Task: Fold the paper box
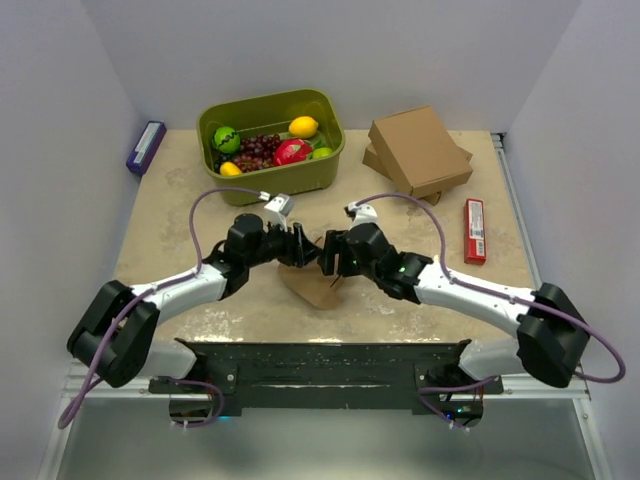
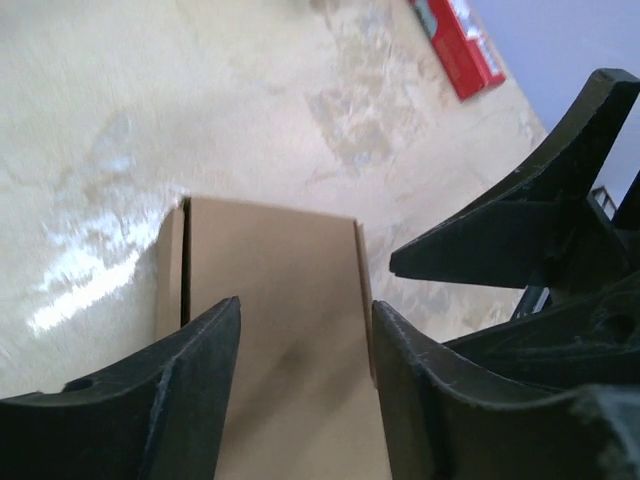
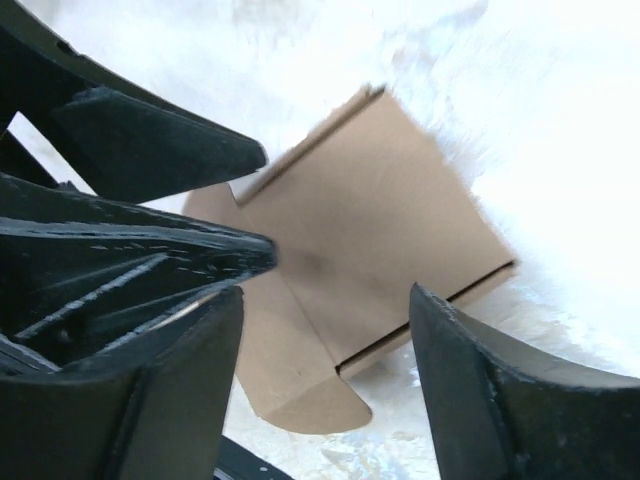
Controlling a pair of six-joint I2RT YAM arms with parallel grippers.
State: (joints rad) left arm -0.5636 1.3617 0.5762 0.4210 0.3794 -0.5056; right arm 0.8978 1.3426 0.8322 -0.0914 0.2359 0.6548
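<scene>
The left gripper [image 1: 300, 250] hangs with its fingers spread apart, gripping nothing, just over the brown paper box [image 1: 312, 288], which lies near the front middle of the table [image 1: 180, 200]. The right gripper [image 1: 328, 258] faces it, likewise spread and empty.

No text is legible; the white print on the red packet [image 1: 475, 231] is too small.

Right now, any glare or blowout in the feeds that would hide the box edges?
Right wrist: table blown out to near white, but the paper box edges remain readable. Left wrist: a bright glare streak on the table left of the box, not over it. Top external: even light, no blowout.
</scene>
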